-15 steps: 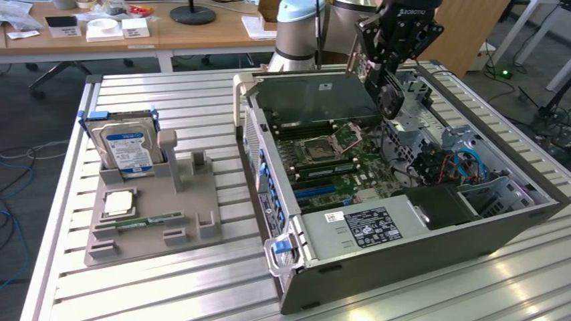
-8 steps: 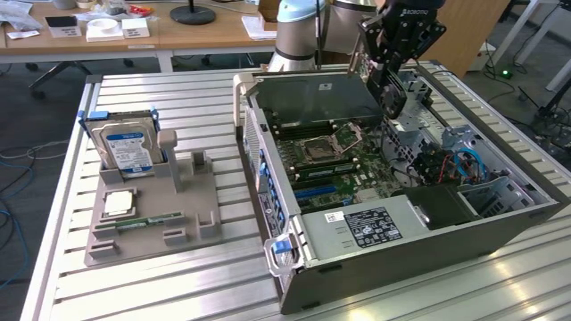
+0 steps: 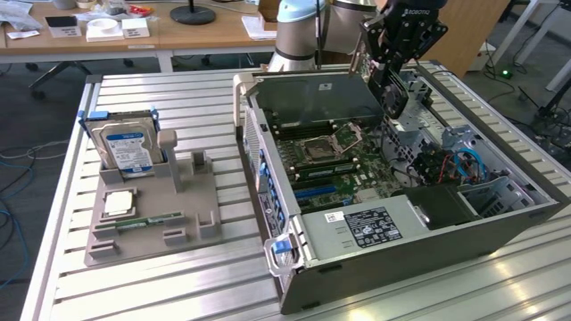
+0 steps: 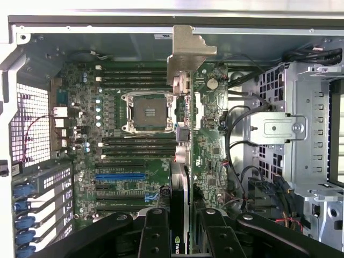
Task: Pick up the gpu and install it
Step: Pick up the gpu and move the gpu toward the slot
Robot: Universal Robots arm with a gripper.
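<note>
On the worktop point(image 3: 178, 294), over the open computer case point(image 3: 402, 234) and its motherboard point(image 4: 134, 107): gpu point(image 3: 395, 93) held aloft, not yet seated.
Fingers point(image 4: 155, 236) are clamped on the card, which hangs edge-down; I judge this the install step, which calls for lining its edge with the blue slot point(image 4: 121, 176).

A slatted metal table point(image 3: 178, 100) carries two things. An open computer case point(image 3: 446, 251) lies on its side across the slats. Just beside the case, to the exterior view's left of it, a grey moulded holder point(image 3: 143, 247) sits flat on the same slats.
</note>
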